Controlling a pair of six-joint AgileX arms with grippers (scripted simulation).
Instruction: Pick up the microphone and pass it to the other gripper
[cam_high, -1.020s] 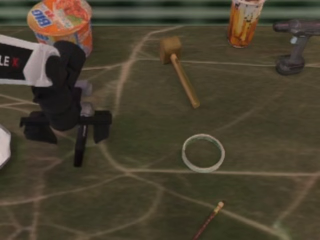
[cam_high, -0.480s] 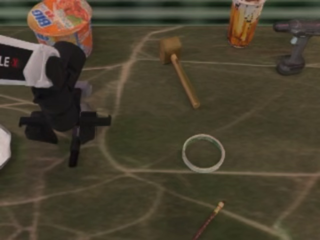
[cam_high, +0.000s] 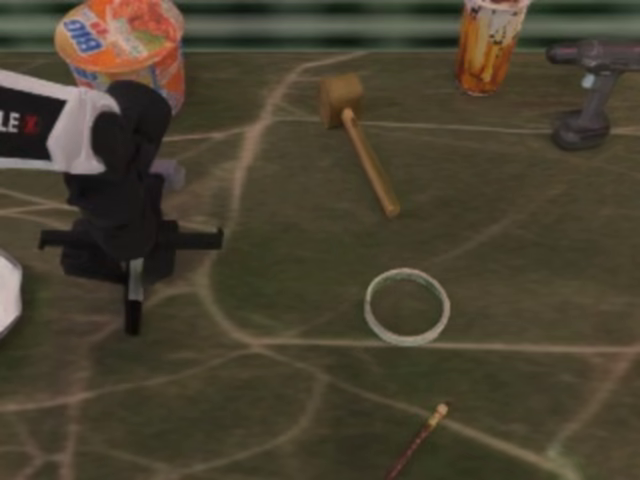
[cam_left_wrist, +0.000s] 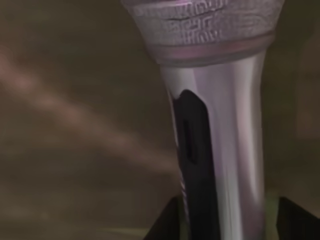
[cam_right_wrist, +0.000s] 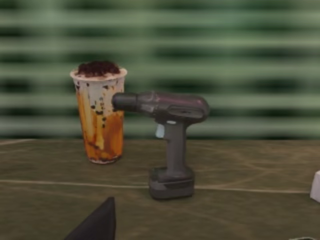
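My left arm (cam_high: 70, 125): white shell segment carrying black panel with white and red lettering, only "LE X" legible; bulky rounded black wrist housing beyond it. Left gripper (cam_high: 132, 262): matte black, wide flat crossbar, blocky black fingers (cam_high: 75, 262). Right arm: only a dark wedge-shaped tip (cam_right_wrist: 97, 225) shows.

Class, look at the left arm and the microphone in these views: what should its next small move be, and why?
Probably a lift straight up, then a carry toward the table's middle. The left gripper appears shut on the slim silver-handled microphone with the grey mesh head, its handle tip poking out below the jaws, low over the table. The right arm is out of the top view, so no handover yet.
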